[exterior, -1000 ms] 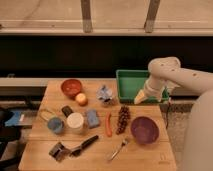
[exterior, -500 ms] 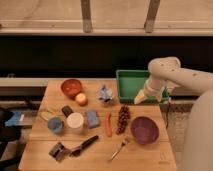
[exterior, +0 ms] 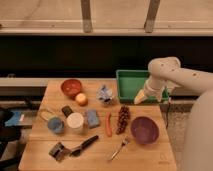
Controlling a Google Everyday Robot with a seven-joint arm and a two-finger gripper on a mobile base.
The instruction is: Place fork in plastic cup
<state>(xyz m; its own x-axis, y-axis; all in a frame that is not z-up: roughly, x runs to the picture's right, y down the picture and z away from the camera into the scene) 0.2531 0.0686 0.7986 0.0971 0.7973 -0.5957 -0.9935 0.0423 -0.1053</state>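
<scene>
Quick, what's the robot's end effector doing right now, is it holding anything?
End effector: open, holding nothing, hovering at the front edge of the green bin; the fork lies on the table.

My gripper [exterior: 140,98] hung over tray [exterior: 131,85] front edge, table [exterior: 150,157] back right. Fork [exterior: 119,148] lay at table front, before carrot [exterior: 108,124] and grapes [exterior: 123,119], left of bowl [exterior: 145,130]. Plastic cup [exterior: 55,125] sat far left, wider cup [exterior: 75,122] just beside on its right. Fork, plastic cup well apart.
</scene>
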